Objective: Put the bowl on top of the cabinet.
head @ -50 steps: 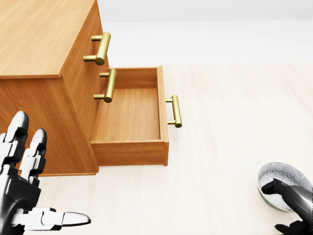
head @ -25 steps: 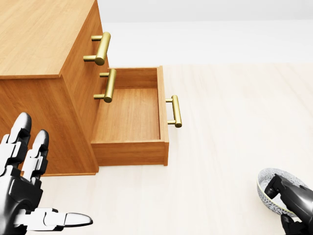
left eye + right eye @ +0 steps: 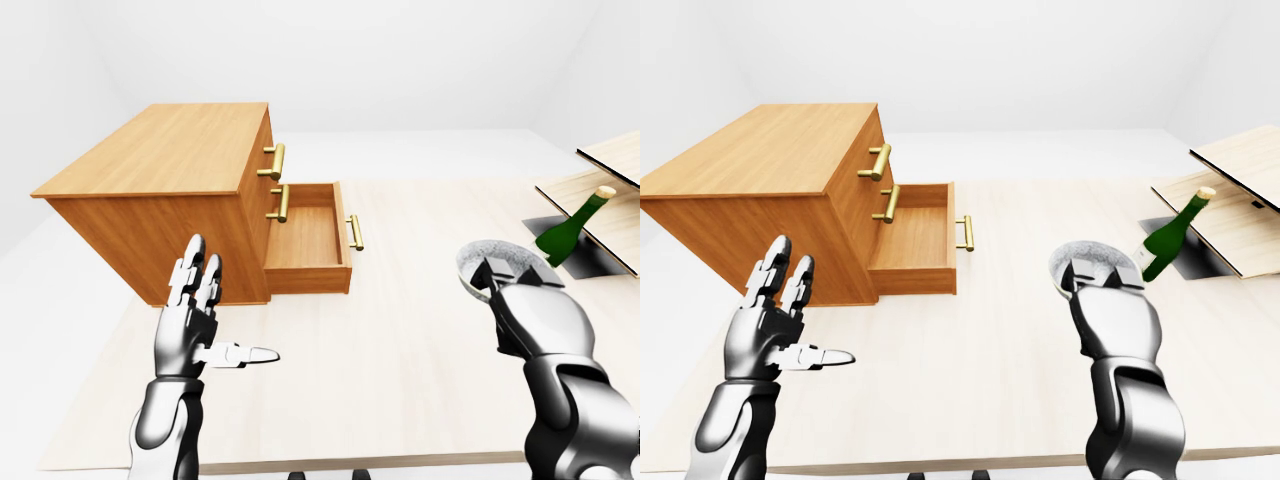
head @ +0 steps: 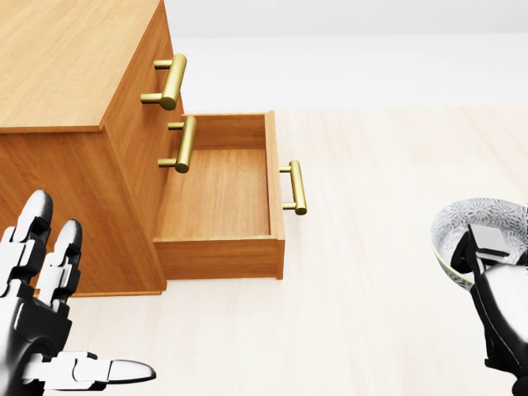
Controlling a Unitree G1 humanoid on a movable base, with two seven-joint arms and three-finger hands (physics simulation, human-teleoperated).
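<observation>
Well apart from the cabinet (image 3: 165, 150) — right fingers (image 3: 505, 280) clasp the bowl (image 3: 482, 256).

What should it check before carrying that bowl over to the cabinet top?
1. Grip on the bowl: ok, the right hand closes its fingers on the rim.
2. Room on the cabinet top: ok, nothing stands on it.
3. The left hand out of the way: ok, open, low beside the cabinet.
4. The bottom drawer shut: not ok, it stands pulled out.
5. Reach to the top: cannot tell.
</observation>
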